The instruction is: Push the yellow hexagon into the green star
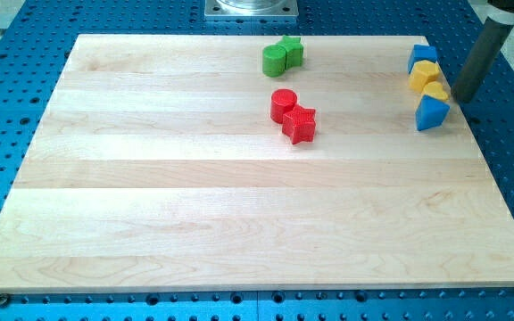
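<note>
The yellow hexagon (pixel 424 75) sits near the board's right edge, in a tight column of blocks. A blue block (pixel 422 56) is just above it. A second yellow block (pixel 436 90), its shape unclear, and a blue triangle (pixel 432 113) are below it. The green star (pixel 292 49) lies at the top centre, touching a rounded green block (pixel 275 61) on its lower left. My tip (pixel 461 98) stands just to the right of the column, level with the lower yellow block and a small gap away from it.
A red cylinder (pixel 283 104) and a red star (pixel 300 125) touch each other a little above the centre of the wooden board (pixel 239 214). The board lies on a blue perforated table (pixel 7 116). A metal base (pixel 251 8) is at the view's top.
</note>
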Tool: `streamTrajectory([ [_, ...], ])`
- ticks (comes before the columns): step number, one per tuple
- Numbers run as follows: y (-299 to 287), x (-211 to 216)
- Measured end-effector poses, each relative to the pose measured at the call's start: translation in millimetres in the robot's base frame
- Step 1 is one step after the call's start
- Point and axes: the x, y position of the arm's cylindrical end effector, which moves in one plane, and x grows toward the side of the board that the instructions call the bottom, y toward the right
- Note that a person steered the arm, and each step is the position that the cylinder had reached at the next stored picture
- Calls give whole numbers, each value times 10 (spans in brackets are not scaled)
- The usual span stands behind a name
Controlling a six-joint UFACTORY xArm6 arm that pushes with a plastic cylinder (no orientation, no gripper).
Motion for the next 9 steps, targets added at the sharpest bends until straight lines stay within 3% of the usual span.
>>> streamTrajectory([
  [9,282,59],
])
